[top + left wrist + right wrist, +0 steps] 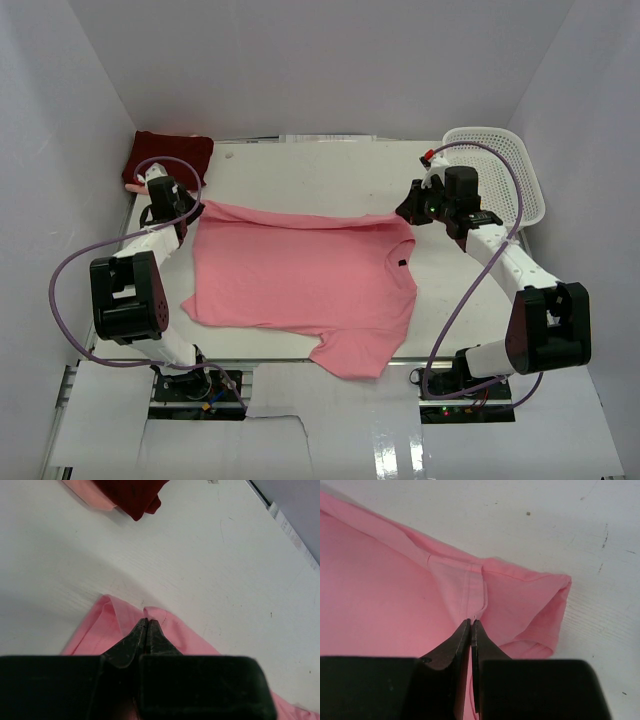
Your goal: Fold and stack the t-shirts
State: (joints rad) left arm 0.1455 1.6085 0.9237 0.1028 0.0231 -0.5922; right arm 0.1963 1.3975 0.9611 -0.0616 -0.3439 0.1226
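Observation:
The salmon pink t-shirt (300, 275) lies spread across the middle of the table, one sleeve hanging toward the near edge. My left gripper (192, 212) is shut on its far left corner, and the left wrist view shows the tips (146, 621) pinching the pink cloth (107, 625). At the far right corner my right gripper (405, 213) is shut on the shirt too, its tips (471, 622) closed on a seam of the folded-over fabric (380, 580). The dark maroon t-shirt (168, 155) rests as a folded rectangle in the back left corner (132, 495).
A white mesh basket (497, 170) stands at the back right, just behind the right arm. A strip of pale pink cloth (92, 494) peeks out from under the maroon shirt. White walls close in the table (300, 165) on three sides.

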